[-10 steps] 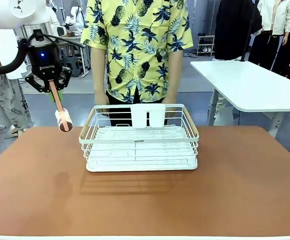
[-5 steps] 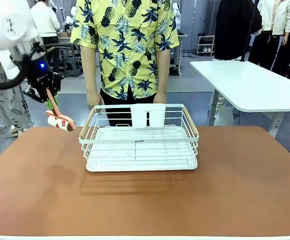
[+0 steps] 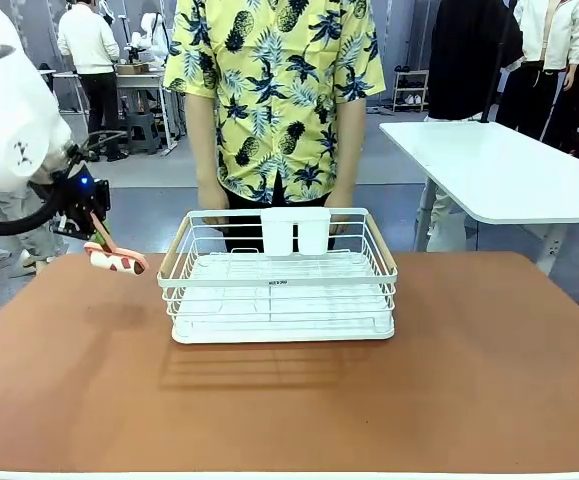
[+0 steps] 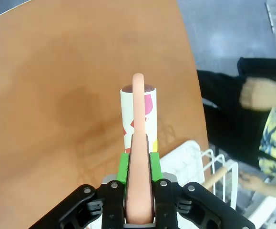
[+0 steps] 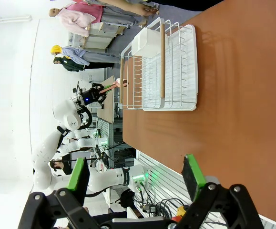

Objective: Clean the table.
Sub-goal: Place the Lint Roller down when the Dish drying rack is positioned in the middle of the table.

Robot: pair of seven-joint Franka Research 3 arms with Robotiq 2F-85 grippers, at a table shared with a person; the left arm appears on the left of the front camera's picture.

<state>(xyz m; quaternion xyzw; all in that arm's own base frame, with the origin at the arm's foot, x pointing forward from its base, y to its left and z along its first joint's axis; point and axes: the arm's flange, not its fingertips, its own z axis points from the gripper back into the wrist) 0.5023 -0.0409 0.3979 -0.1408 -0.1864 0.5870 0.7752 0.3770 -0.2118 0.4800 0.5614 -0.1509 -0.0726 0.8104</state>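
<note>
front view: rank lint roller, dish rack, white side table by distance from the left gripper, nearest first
1. Lint roller: clamped in the left gripper, over the table's far left corner.
2. Dish rack: middle of the table, just right of the roller.
3. White side table: off to the far right.

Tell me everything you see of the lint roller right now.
The lint roller has a salmon-pink handle and a white roll printed with red and yellow patches. The left tool is shut on the handle. In the front view it hangs above the table, near the far left corner, roll tilted toward the white wire rack.
</note>
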